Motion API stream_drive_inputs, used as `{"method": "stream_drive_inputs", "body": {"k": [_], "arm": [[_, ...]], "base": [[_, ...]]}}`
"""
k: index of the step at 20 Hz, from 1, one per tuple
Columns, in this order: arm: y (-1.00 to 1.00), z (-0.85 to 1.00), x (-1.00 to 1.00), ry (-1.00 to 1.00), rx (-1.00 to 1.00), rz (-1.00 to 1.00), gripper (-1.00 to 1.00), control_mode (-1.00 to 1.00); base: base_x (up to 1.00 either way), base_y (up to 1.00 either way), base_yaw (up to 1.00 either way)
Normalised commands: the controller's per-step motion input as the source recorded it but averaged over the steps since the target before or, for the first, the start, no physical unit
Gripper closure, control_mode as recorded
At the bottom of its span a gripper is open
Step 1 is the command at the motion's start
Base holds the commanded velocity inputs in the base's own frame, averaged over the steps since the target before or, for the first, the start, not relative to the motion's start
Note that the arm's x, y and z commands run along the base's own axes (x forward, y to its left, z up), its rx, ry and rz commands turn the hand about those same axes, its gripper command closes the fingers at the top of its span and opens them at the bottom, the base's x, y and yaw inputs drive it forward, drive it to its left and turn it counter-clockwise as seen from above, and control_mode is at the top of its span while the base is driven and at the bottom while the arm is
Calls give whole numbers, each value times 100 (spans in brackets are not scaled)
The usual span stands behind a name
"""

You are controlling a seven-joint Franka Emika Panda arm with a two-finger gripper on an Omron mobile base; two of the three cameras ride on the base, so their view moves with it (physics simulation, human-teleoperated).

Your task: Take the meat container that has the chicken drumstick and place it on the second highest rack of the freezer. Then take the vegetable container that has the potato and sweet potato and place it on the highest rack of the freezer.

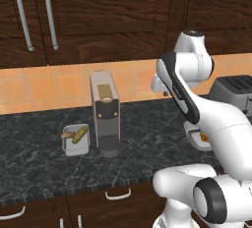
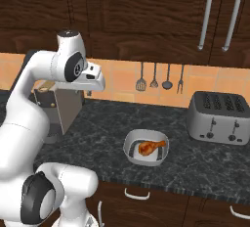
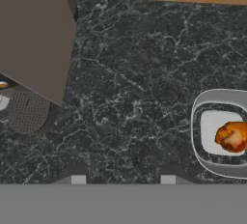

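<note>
Counter [image 2: 195, 165]: two containers, one drumstick [image 2: 151, 147].

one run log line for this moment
phase: approach | pincer: open, empty, above dark marble counter | target: grey oval container holding chicken drumstick, untouched

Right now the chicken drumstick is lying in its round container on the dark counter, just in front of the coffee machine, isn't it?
Not quite. The chicken drumstick does lie in its round container on the dark counter, but that container sits beside the toaster, to its left, not in front of the coffee machine. The right base view shows this; a different container stands by the coffee machine.
</note>
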Motion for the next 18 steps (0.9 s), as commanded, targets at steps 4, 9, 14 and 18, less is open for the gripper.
{"method": "stream_drive_inputs", "body": {"k": [4,9,14,18], "arm": [[-15,0,-39,-4,0,-3,-100,-100],[-97,-31,-12,8,5,-45,-100,-100],[-100,-67,0,16,10,-59,-100,-100],[-100,-72,0,6,11,-58,-100,-100]], "base": [[0,0,0],[0,0,0],[0,0,0],[0,0,0]]}}
